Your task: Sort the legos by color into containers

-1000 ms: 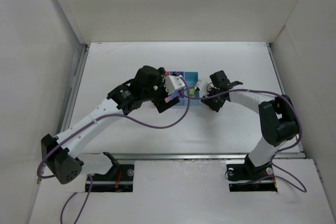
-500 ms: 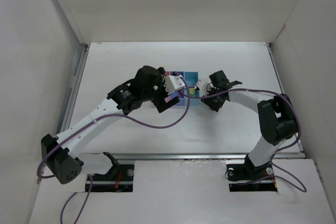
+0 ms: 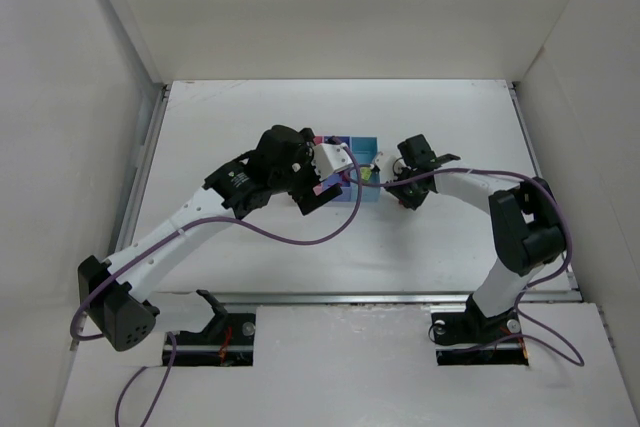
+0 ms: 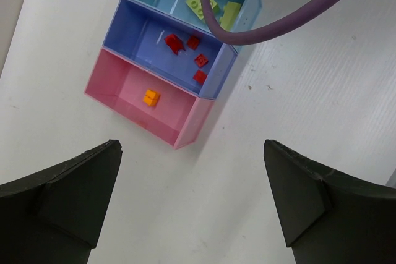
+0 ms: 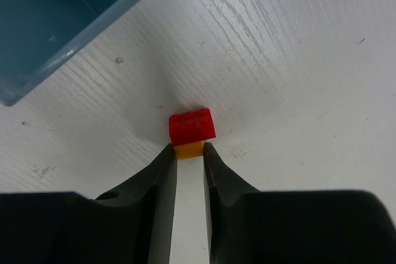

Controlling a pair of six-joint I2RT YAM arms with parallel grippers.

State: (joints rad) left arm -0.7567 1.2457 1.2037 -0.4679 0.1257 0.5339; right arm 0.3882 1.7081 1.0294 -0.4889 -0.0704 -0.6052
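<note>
Progress: orange brick [image 4: 151, 97] sits in pink bin [image 4: 193, 122], four red bricks [image 4: 200, 60] in medium blue bin [image 4: 226, 69], yellow-green pieces [image 4: 201, 1] in light blue bin [image 4: 250, 10] | Left to sort: stray red brick [image 5: 192, 126] stuck to orange-yellow brick [image 5: 188, 150], centre of right wrist frame, on desk [image 5: 297, 60] near the light blue bin's corner | right tool [image 5: 189, 153] pinches the orange-yellow brick, nearly closed | left tool [image 4: 192, 153] gapes wide, empty, lower frame, bins above | Change: both arms barely shift from a second ago.
</note>
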